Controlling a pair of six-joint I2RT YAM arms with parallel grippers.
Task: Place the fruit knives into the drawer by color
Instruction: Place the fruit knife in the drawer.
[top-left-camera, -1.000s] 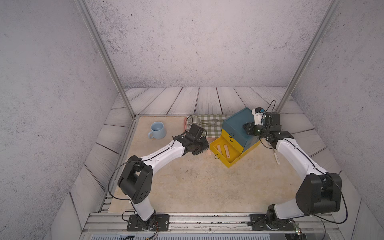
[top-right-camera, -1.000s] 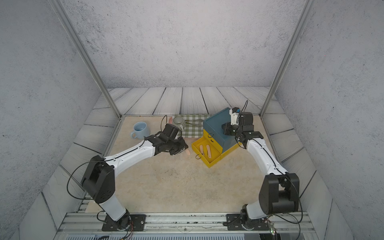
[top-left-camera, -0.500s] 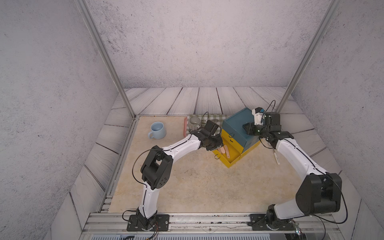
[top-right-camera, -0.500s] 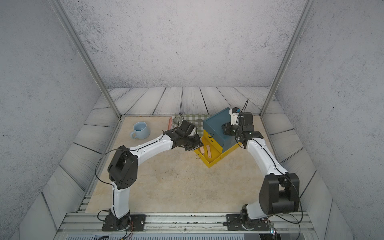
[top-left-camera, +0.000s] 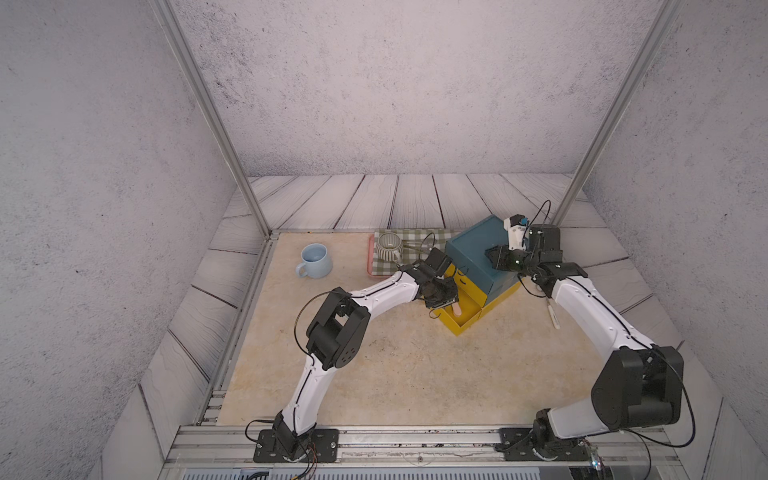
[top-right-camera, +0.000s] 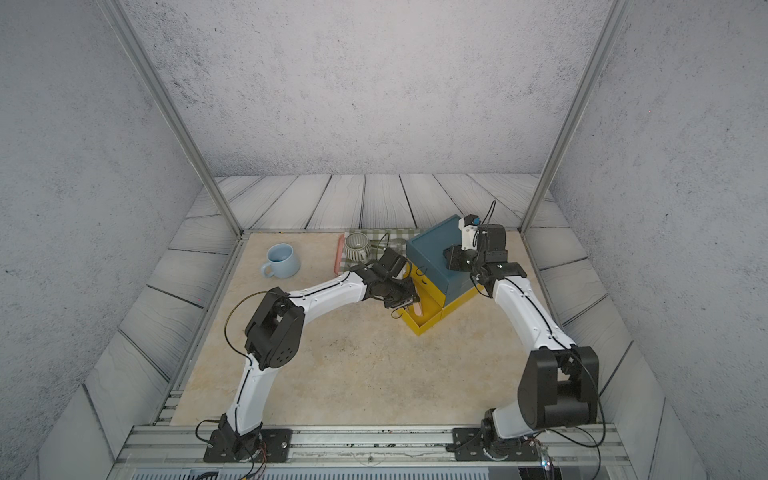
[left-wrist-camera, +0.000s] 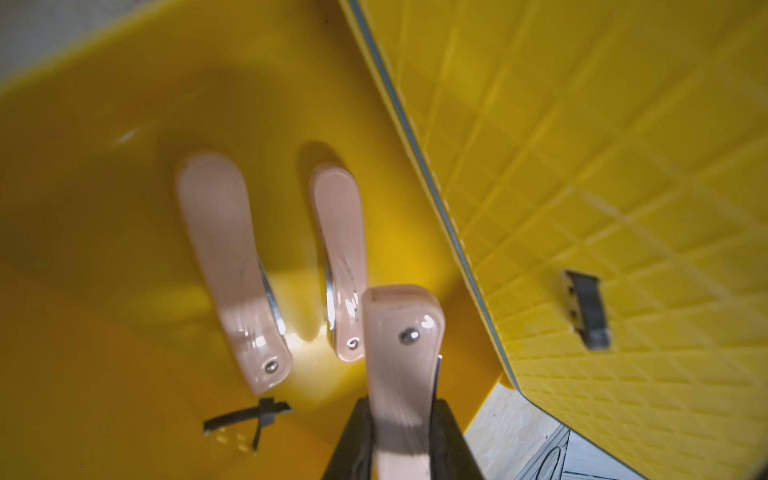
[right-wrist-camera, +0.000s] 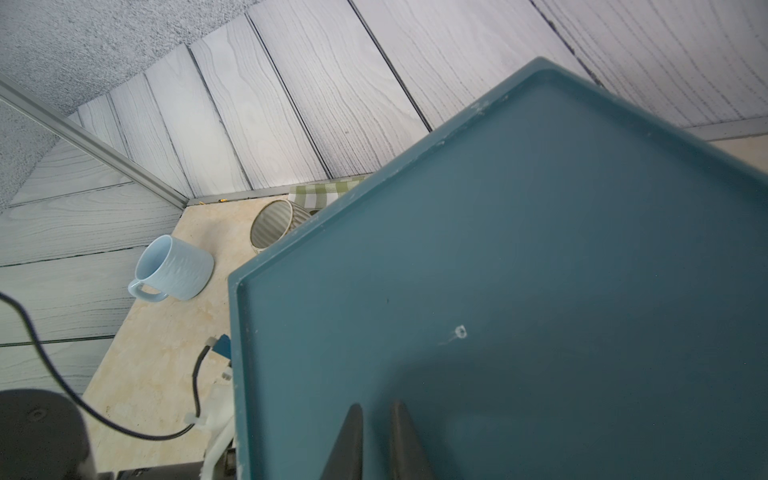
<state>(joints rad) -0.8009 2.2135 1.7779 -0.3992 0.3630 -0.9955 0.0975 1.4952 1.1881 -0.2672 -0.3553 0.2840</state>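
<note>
The drawer (top-left-camera: 478, 249) is a dark teal chest with yellow fronts, and its bottom drawer (top-left-camera: 461, 326) stands pulled out. My left gripper (left-wrist-camera: 401, 405) is shut on a salmon pink fruit knife (left-wrist-camera: 401, 353) and holds it just above that open drawer. Two more pink fruit knives (left-wrist-camera: 226, 249) (left-wrist-camera: 343, 249) lie side by side on the drawer's floor. In both top views the held knife (top-right-camera: 417, 309) shows over the drawer. My right gripper (right-wrist-camera: 376, 409) rests on the chest's top (right-wrist-camera: 540, 249), shut, with nothing between its fingers.
A pale blue mug (top-left-camera: 316, 259) stands at the back left of the mat. A striped cup (top-left-camera: 388, 246) sits on the pink tray with checkered cloth (top-left-camera: 374, 270) beside the chest. A thin white stick (top-left-camera: 552, 316) lies right of the chest, under my right arm.
My left arm has swung right, from near the tray to over the open bottom drawer, carrying the pink knife. The right arm has stayed on the chest top.
</note>
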